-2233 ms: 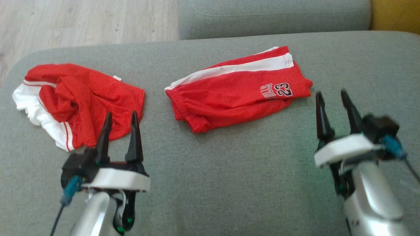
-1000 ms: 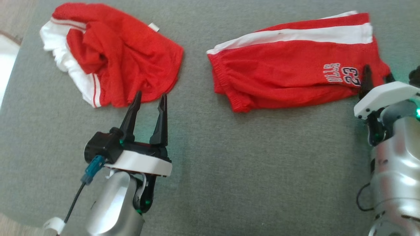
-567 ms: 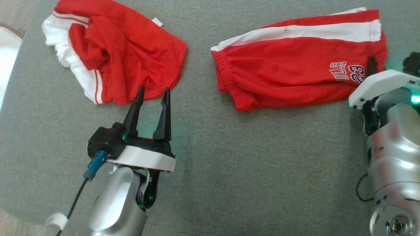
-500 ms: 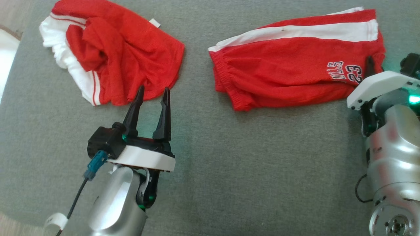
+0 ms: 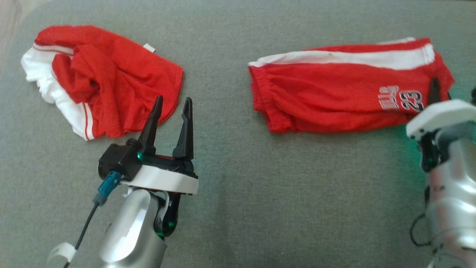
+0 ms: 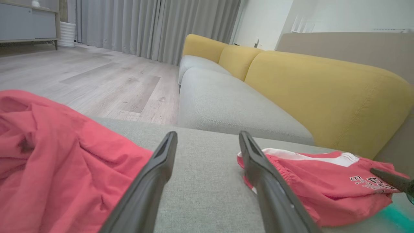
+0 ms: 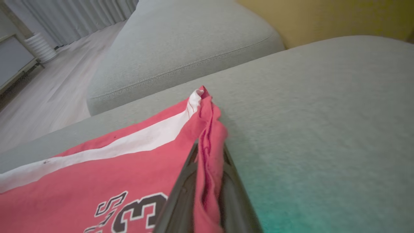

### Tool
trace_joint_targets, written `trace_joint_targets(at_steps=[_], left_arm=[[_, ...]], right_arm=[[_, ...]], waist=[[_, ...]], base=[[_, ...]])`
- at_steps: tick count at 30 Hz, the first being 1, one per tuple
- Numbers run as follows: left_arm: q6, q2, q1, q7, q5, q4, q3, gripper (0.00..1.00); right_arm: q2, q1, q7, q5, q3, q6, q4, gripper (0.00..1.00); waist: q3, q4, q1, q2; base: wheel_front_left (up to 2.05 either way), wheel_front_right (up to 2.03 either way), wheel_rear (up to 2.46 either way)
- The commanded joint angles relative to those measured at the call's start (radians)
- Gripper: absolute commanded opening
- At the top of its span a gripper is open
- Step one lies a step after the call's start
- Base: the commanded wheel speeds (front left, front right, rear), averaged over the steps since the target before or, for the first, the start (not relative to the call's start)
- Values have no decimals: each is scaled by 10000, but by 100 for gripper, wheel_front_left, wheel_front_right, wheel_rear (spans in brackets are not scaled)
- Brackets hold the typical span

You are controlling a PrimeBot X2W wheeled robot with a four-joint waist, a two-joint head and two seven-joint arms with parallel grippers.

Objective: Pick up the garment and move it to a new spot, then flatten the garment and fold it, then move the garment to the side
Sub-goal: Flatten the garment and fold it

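Red shorts [image 5: 334, 93] with a white side stripe and a "23" print lie folded on the grey sofa seat [image 5: 260, 193], right of centre. My right gripper [image 5: 438, 89] is at their right end. In the right wrist view the right gripper [image 7: 210, 147] is shut on a bunched red fold of the shorts [image 7: 113, 161]. A second, crumpled red and white garment [image 5: 108, 82] lies at the left. My left gripper [image 5: 173, 99] stands open just below its lower right edge, holding nothing. The left wrist view has the left gripper [image 6: 208, 136] between the crumpled garment [image 6: 48, 155] and the shorts [image 6: 323, 184].
A yellow backrest [image 6: 323, 94] rises behind the seat. Another grey cushion [image 6: 226, 106] adjoins it farther off. Wooden floor [image 6: 97, 74] lies beyond the seat's left edge. Bare grey cushion stretches between the two garments and in front of them.
My right gripper has shut on the right end of the shorts. The head view has shifted, so both garments sit lower in it. My left arm has moved a little.
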Motion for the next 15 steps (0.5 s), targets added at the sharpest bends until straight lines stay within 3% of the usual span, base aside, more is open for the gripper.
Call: trace_joint_targets(at_steps=[1, 15], left_arm=[[-16, 92, -42, -80, 88, -328, 284, 100], [4, 91, 199, -80, 139, -411, 57, 100]], right_arm=[[-56, 14, -16, 119, 242, -7, -389, 0], [114, 1248, 86, 974, 135, -7, -2108, 0]], waist=[[-199, -161, 0, 0], [-612, -259, 0, 0]], base=[[0, 0, 0], [0, 0, 0]])
